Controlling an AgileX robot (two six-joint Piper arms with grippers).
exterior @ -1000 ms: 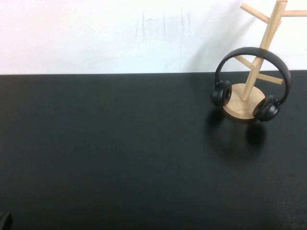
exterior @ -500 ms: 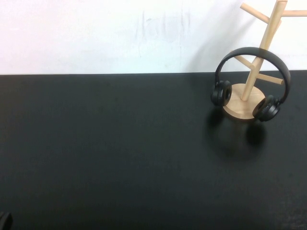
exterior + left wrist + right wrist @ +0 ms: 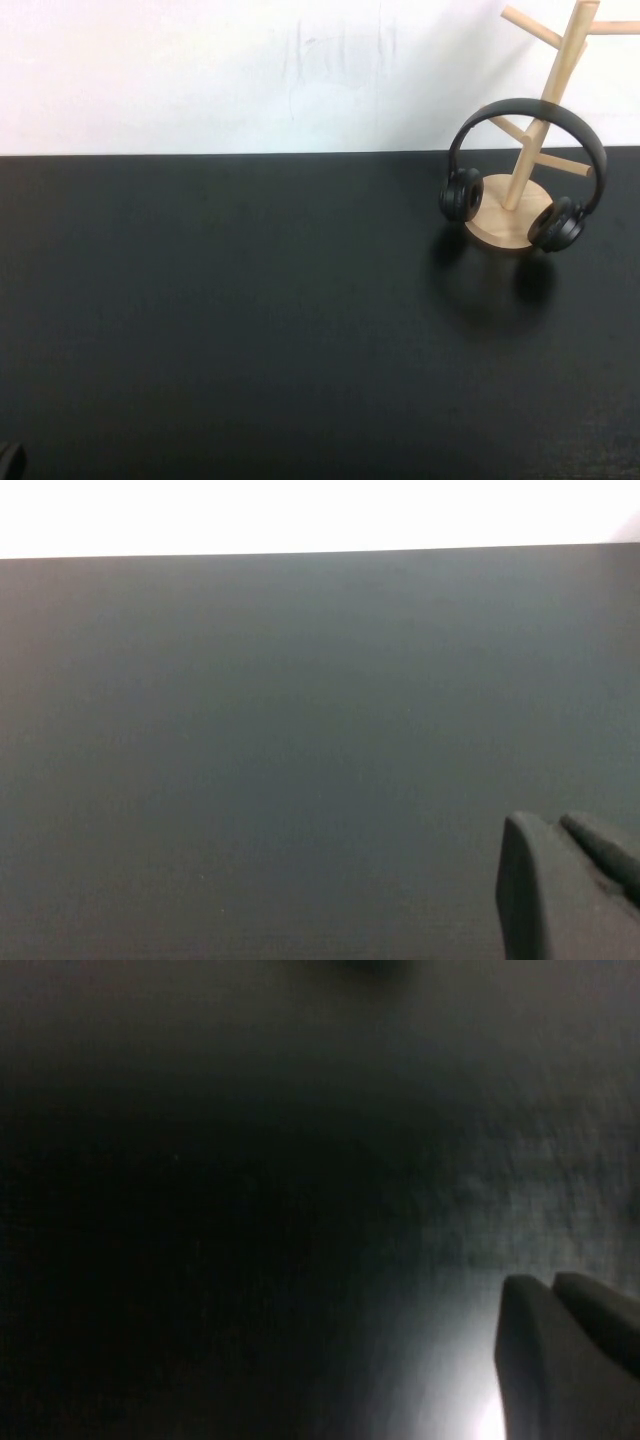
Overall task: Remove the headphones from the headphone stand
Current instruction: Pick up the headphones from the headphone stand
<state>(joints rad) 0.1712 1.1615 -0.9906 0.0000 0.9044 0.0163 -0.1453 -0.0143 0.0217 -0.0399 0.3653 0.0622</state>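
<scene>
The black headphones [image 3: 524,108] hang by their headband on the light wooden headphone stand [image 3: 545,110] at the table's far right. Both ear cups rest low beside the stand's round base [image 3: 503,227]. My left gripper [image 3: 555,822] is shut and empty over bare black table; only a sliver of it shows at the near left corner of the high view [image 3: 8,462]. My right gripper [image 3: 548,1282] is shut and empty above dark table and does not show in the high view. Both grippers are far from the headphones.
The black table [image 3: 250,320] spreads across the whole high view. A white wall [image 3: 250,70] stands behind its far edge. The stand's upper pegs [image 3: 530,25] reach above the headphones.
</scene>
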